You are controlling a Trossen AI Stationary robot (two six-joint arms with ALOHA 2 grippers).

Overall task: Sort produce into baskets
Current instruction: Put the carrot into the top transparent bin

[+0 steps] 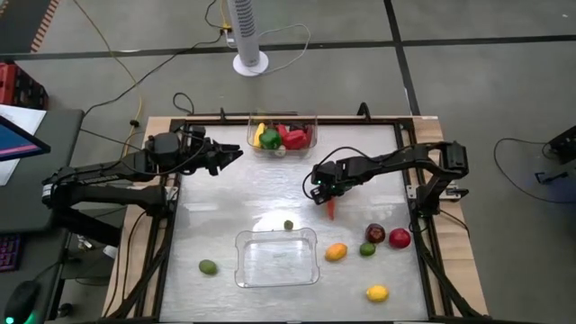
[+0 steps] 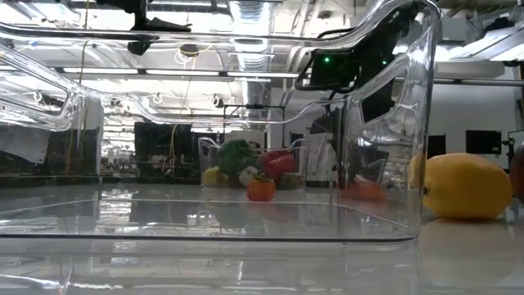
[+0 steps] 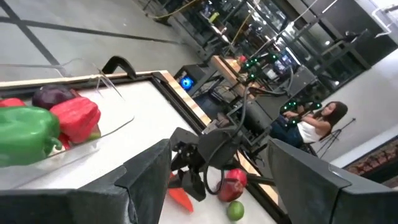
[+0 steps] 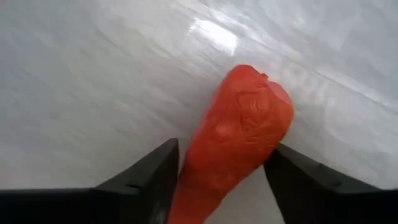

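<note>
Right hand (image 4: 217, 180) grips what looks like an orange-red carrot (image 4: 233, 143) between both fingers.

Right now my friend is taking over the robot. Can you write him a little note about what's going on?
Right pincer: down at mid-table, fingers on either side of the carrot, closing on it.
Left pincer: open, empty, waiting beside the far basket.
Done: peppers and other pieces are in the far basket.
Near basket: empty.
Left: the carrot, plus seven loose pieces around the near basket, such as the lemon and the red apple.
</note>
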